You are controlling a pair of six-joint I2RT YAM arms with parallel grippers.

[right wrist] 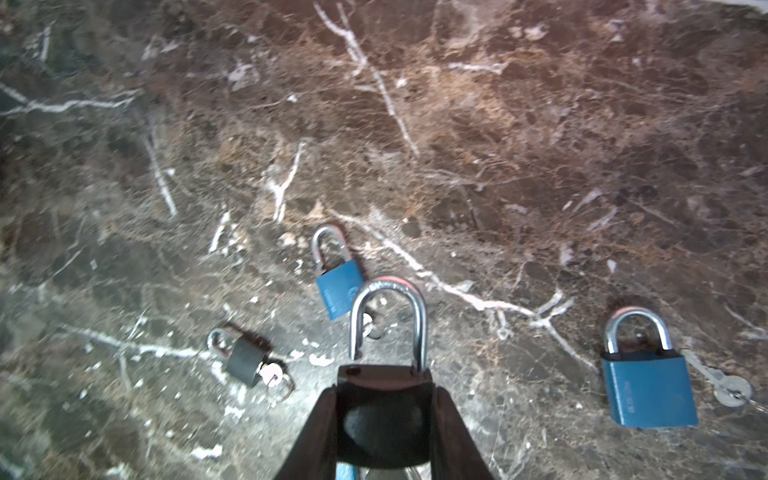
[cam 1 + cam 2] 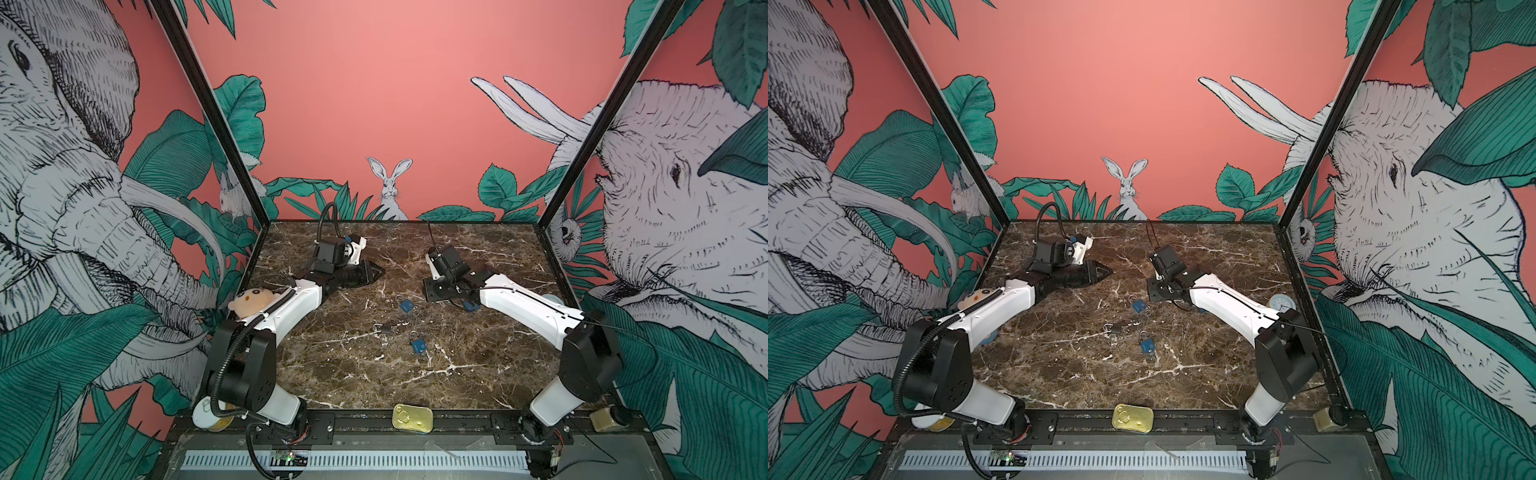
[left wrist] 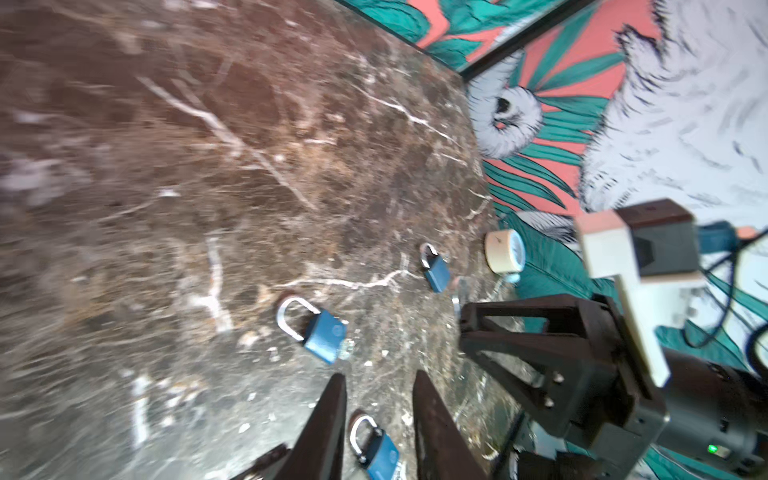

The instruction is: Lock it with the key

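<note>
Nearest on the brown marble surface (image 2: 478,374) lies a blue square padlock (image 2: 418,345). Behind it is a small grey padlock (image 2: 386,329) with a silver key (image 1: 272,374) in it, then another blue padlock (image 2: 406,306). Beyond them the right gripper (image 1: 384,390) has its jaws clenched on the dark-bodied padlock (image 1: 382,376), whose silver steel shackle (image 1: 388,320) has 1 leg out of its hole. Farthest, the left gripper (image 3: 379,374) has its jaws parted and empty.

Likely trouble: no key is in hand, and which key fits is unclear. A flat key on hard marble may skid away. The shackle would jam if pressed off-line, and the lock may twist as a key turns.
</note>
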